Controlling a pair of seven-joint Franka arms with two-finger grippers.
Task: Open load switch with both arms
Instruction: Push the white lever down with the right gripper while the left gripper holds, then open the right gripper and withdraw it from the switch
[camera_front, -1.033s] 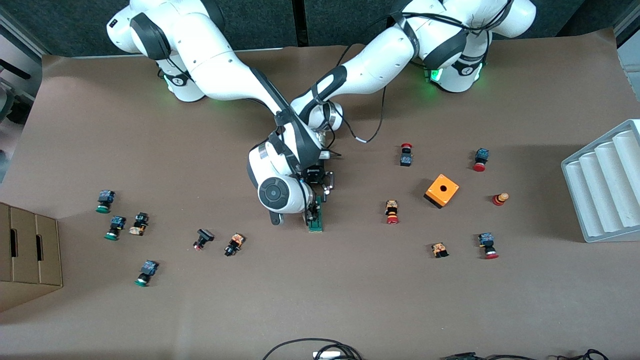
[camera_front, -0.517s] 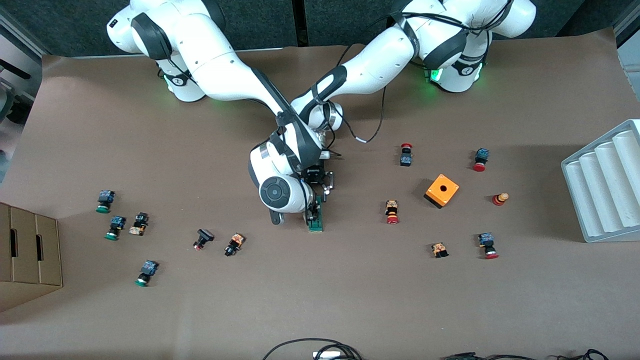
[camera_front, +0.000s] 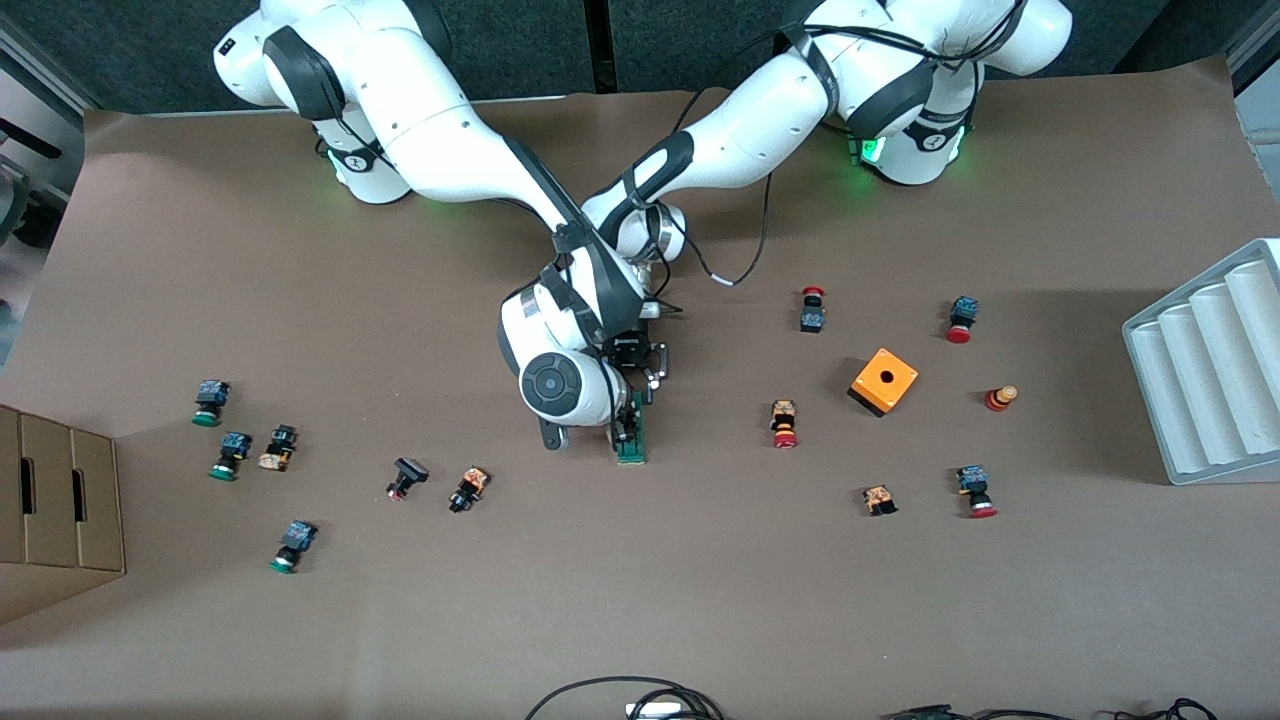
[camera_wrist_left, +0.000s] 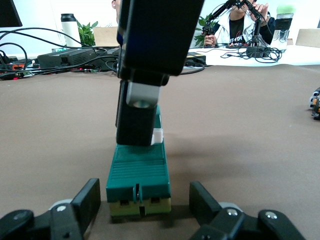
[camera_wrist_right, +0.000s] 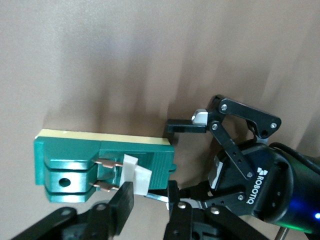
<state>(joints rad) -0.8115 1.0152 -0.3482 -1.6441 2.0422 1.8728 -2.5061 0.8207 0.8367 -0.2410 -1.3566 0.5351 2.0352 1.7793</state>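
The dark green load switch (camera_front: 631, 442) lies flat at mid-table, its cream underside along one edge (camera_wrist_right: 100, 136). My right gripper (camera_front: 627, 424) comes down on it from above and is shut on the white piece (camera_wrist_right: 136, 175) beside two copper blades. In the left wrist view the right gripper (camera_wrist_left: 135, 120) hides most of the white piece (camera_wrist_left: 158, 136). My left gripper (camera_front: 645, 393) lies low at the switch's end farther from the front camera. Its fingers (camera_wrist_left: 92, 192) straddle that end of the load switch (camera_wrist_left: 139, 175) with brown table showing on both sides, so it is open.
Small red- and green-capped push buttons lie scattered toward both ends of the table. An orange cube with a hole (camera_front: 884, 381) sits toward the left arm's end, a white ridged tray (camera_front: 1210, 370) at that edge. A cardboard box (camera_front: 55, 500) stands at the right arm's end.
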